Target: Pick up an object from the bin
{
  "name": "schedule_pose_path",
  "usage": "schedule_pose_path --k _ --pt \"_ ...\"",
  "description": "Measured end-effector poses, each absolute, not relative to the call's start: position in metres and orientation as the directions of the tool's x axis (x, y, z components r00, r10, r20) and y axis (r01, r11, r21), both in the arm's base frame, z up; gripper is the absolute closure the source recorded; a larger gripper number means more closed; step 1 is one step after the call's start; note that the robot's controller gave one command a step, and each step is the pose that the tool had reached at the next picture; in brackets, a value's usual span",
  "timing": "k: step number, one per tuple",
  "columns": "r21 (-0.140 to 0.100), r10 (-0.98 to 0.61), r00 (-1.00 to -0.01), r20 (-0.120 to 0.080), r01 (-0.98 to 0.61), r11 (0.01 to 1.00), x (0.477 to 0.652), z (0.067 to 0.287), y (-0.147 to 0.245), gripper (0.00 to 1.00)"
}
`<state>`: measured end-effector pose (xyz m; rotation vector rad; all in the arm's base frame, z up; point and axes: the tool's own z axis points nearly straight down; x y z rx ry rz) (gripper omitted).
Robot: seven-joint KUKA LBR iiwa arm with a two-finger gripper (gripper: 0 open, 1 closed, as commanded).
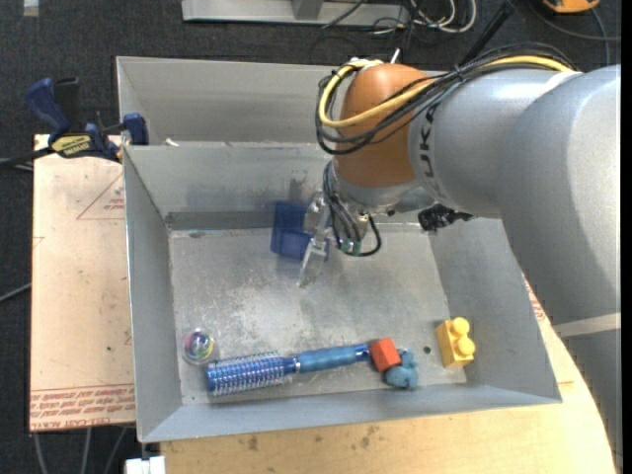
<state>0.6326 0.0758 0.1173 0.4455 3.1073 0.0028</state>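
**Gripper low at the rear of the bin, beside a blue block**

Camera view: your gripper (315, 250) hangs low over the rear middle of the grey metal bin (148, 265), close to its back wall. You cannot tell from here whether it stands apart or together. The wrist's orange cover (380, 117) and a bundle of yellow and black cables (341, 117) sit right above it and hide much of it.

The nearest thing is a dark blue block (288, 231), boxy in shape, on the bin floor just to the left of the gripper. The two meet at the block's right edge in this view. You cannot tell whether they truly touch, or whether the block is held.

The other things lie well apart from the gripper, along the front wall:
- a blue hairbrush (276, 366), lying lengthwise
- a small clear ball (197, 345), near the bristle end
- an orange-red block (383, 354), at the handle end
- a small light blue piece (400, 374), touching the orange-red block
- a yellow brick (455, 342), further right

The only writing you can read is dark lettering (427, 141) on the arm's grey shell beside the orange cover. It is cut off, and "UK" is all that shows.
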Motion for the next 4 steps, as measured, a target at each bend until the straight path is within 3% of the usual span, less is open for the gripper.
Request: schedule_pose_path --k 1,2,3,4 --pt "0.001 0.38 -0.925 0.001 0.38 0.925 0.623 0.069 0.085 0.0" --pt "0.002 0.354 -0.935 -0.002 0.354 0.935 0.611 0.071 0.102 0.0" --pt "0.003 0.356 -0.935 -0.003 0.356 0.935 0.612 0.071 0.101 1.0" --pt "0.005 0.353 -0.936 -0.007 0.353 0.936 0.614 0.135 0.102 1.0"
